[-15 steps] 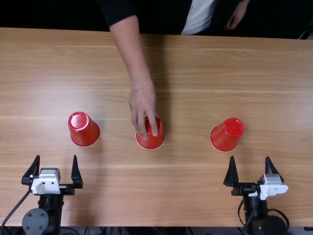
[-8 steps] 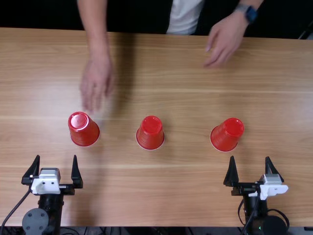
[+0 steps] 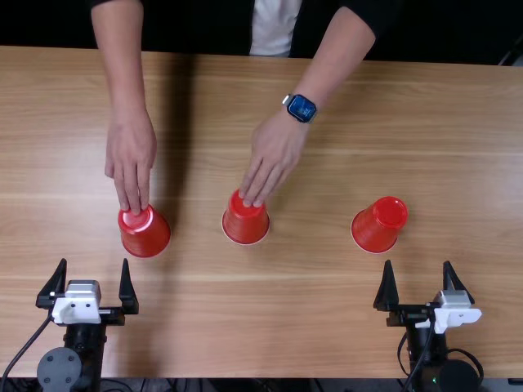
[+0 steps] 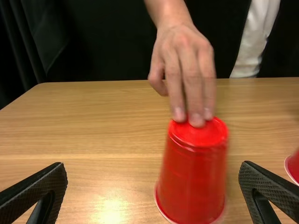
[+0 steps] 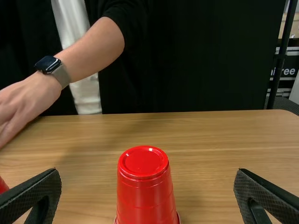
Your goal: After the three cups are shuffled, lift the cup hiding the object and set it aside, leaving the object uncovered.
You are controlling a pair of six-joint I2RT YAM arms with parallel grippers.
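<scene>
1. Sitting at the near table edge, fingers spread wide, holding nothing: left gripper and right gripper.
2. Standing inverted, axes upright, just beyond: left cup ahead of the left gripper, right cup ahead of the right, middle cup between.
3. Touching cup tops from the far side: a person's one hand on the left cup, other hand on the middle; hiding cup impossible to tell.
</scene>
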